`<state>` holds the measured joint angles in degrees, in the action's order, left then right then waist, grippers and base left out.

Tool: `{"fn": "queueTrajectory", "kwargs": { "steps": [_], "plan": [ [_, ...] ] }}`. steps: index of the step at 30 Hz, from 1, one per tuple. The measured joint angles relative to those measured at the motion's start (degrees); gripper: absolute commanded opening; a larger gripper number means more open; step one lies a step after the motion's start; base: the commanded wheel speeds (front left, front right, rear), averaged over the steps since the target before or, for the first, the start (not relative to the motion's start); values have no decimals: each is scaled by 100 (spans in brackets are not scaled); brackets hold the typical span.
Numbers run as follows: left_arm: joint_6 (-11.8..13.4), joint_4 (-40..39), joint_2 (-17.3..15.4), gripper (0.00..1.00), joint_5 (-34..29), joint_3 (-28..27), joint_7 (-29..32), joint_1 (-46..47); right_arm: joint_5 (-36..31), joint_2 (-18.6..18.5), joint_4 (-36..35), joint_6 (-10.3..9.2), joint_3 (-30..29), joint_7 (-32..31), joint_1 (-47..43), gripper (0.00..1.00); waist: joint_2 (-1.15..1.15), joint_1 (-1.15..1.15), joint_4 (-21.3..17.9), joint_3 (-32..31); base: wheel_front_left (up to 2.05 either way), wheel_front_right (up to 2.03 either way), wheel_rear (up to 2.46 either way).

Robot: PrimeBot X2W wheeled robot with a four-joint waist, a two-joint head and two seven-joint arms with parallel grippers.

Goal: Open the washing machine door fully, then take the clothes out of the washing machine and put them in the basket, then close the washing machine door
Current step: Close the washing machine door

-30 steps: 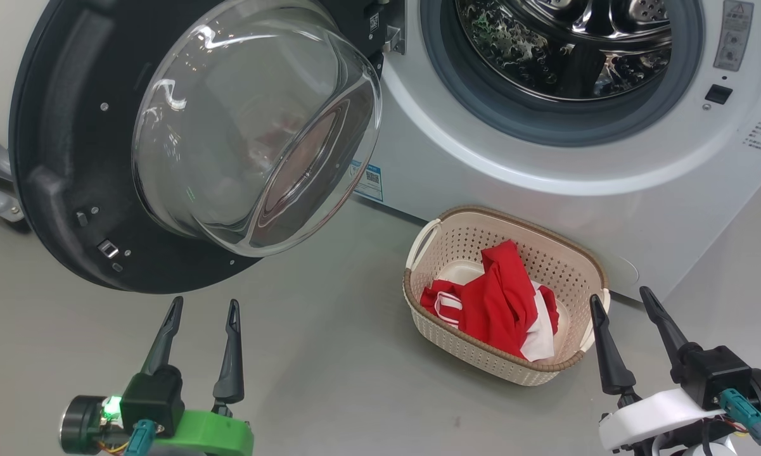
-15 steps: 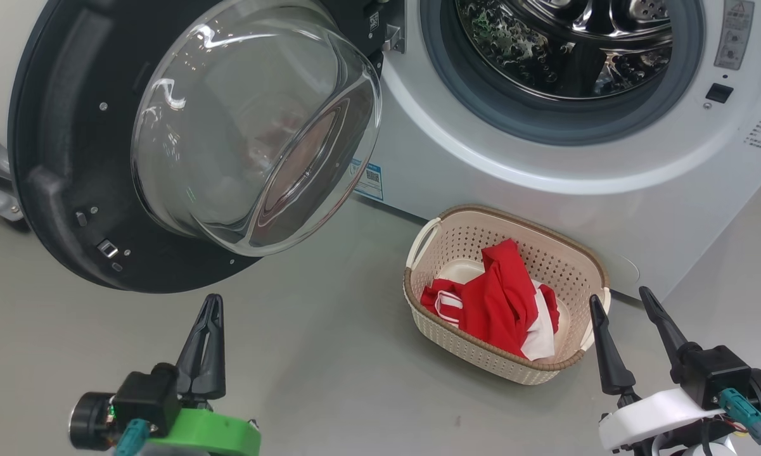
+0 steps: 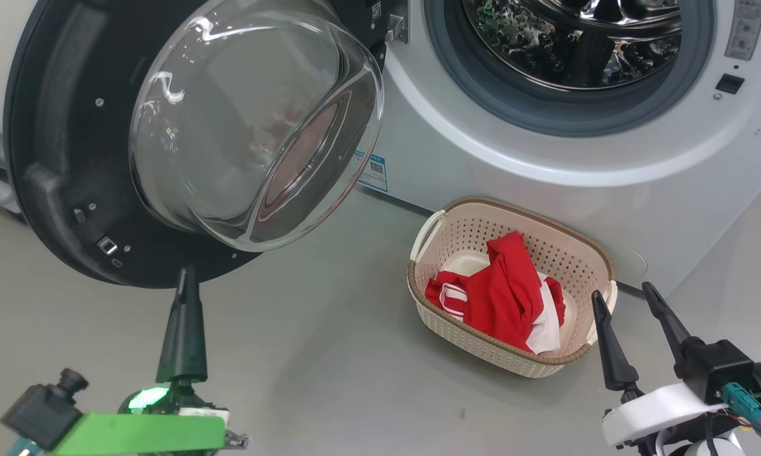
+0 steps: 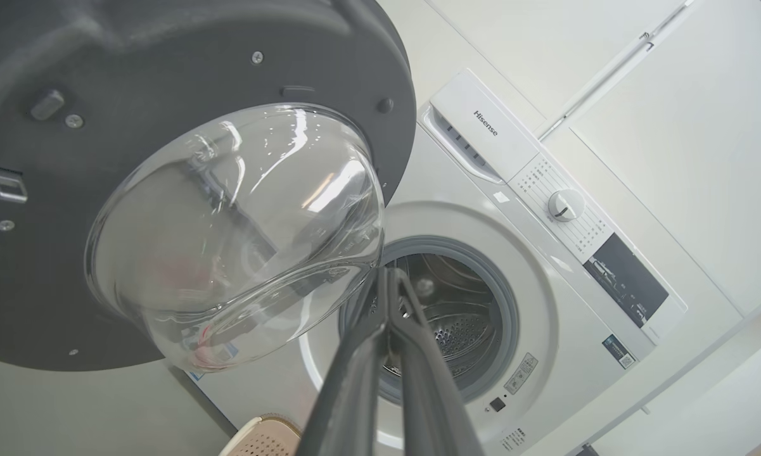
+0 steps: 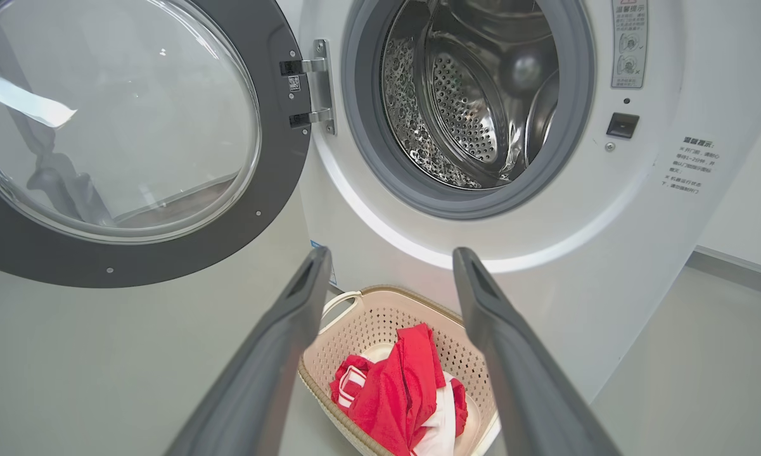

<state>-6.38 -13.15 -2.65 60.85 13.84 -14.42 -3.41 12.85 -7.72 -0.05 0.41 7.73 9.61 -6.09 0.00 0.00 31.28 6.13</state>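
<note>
The washing machine door (image 3: 44,158), a glossy black ring around a bulging clear glass bowl (image 3: 253,120), stands wide open beside the white washing machine (image 3: 513,171) and its perforated steel drum (image 3: 576,38). The clothes (image 3: 504,291), crumpled red fabric with white trim, lie in the cream perforated oval basket (image 3: 462,237) on the smooth grey floor (image 3: 329,354) at the washer's front. The left gripper (image 3: 185,282) has its tapered fingers pressed together below the door's lower rim. The right gripper (image 3: 622,292) has its jaws apart and empty, beside the basket.

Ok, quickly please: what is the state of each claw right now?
Left dark two-finger claw: closed, holding nothing.
Right dark two-finger claw: open, holding nothing.
</note>
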Motion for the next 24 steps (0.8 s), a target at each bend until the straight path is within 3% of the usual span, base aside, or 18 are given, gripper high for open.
{"fn": "queueTrajectory", "kwargs": {
  "steps": [6, 13, 18, 24],
  "plan": [
    [-24, -539, 4, 0, 1640, -531, -2, 77, -22, -25, -70, -2, -30, -23, 14, 100, 0, 0, 12, 72, 0, 0, 0],
    [-32, -817, -4, 0, 1840, -1511, -4, 449, -22, -101, -124, -7, -77, -49, 14, 100, 0, 0, 37, 157, 0, 0, 0],
    [-32, -736, -379, 0, 2278, -2226, 10, 714, -32, -143, -205, -8, -104, -81, 14, 100, 0, 0, 53, 244, 0, 0, 0],
    [57, -45, -929, 0, 2749, -2755, 355, 991, -34, -208, -270, -7, -119, -143, 15, 100, 0, 0, 51, 343, 0, 0, 0]
  ]
}}
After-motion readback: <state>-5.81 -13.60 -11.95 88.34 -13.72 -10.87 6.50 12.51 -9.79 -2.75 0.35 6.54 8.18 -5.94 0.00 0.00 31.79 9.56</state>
